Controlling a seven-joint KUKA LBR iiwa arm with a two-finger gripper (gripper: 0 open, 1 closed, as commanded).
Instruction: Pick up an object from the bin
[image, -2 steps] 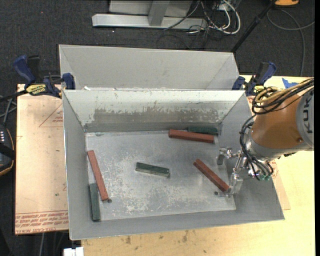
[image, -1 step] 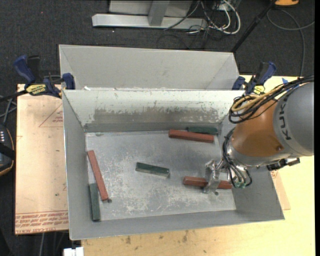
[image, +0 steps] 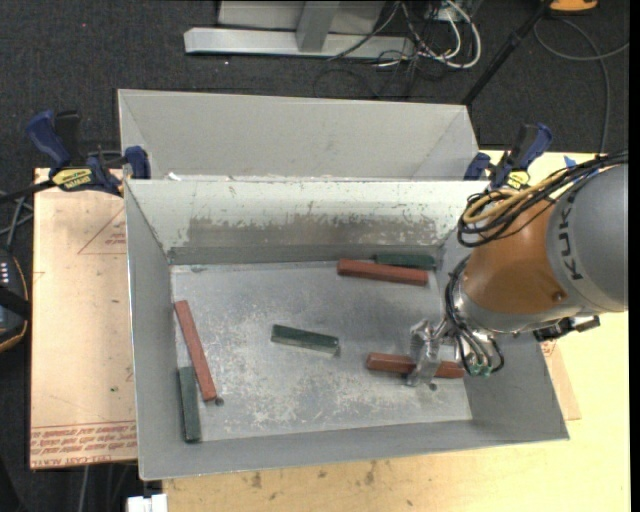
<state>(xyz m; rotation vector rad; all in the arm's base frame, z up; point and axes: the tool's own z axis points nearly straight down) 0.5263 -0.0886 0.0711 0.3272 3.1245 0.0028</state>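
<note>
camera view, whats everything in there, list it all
grey metal bin: one, grey, centre of view
red-brown flat bars: three, red-brown; one by the back wall, one along the left side, one at the right under the arm's end
dark green flat bars: three, dark green; one at the back wall beside the red-brown one, one mid-floor, one front left
robot arm: one, grey with orange cover and cables, reaching in from the right

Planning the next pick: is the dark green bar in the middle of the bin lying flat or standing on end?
Lying flat. The dark green bar shows its full length along the bin floor, with bare floor all round it.
</note>
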